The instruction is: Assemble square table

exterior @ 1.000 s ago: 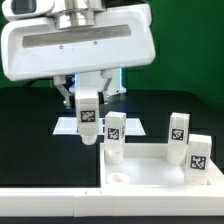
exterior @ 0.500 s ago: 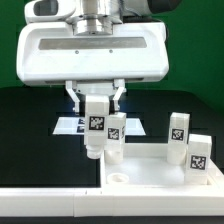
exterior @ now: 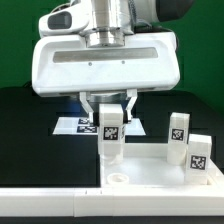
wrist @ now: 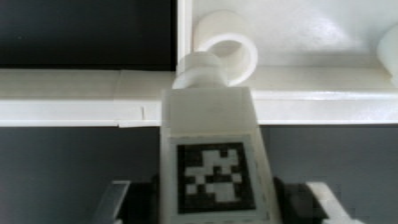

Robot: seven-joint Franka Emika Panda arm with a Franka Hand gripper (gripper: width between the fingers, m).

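across the black bench (exterior: pixel 30 140), seen from the exterior view, the biggest of the task's things is the square table top (exterior: pixel 160 172), a white tray with a raised rim lying low toward the exterior view's right, with a round corner hole (exterior: pixel 119 177) showing near its nearer corner. next in size is the white robot head over the middle, and below it the tool (exterior: pixel 108 112), whose two fingers stand partly apart and are clamped on the sides of a held leg (exterior: pixel 108 135). that leg hangs upright, tagged face toward the camera, its long axis vertical and its lower end just above the tray's rim. the relation the coming move turns on is this: the hole lies below the leg's foot and a little toward the exterior view's right and nearer the camera, so by my reading the leg needs a small sideways shift before it goes straight down. the wrist view agrees: the leg (wrist: pixel 214 130) fills the middle between the fingers (wrist: pixel 121 200), and past its far end a rounded white collar (wrist: pixel 228 58) on the tray sits close but not squarely in line. two loose legs (exterior: pixel 179 132) (exterior: pixel 199 155) stand upright on the tray's right side, well apart from the tool. smallest, the marker board (exterior: pixel 70 127) peeps out behind the leg.
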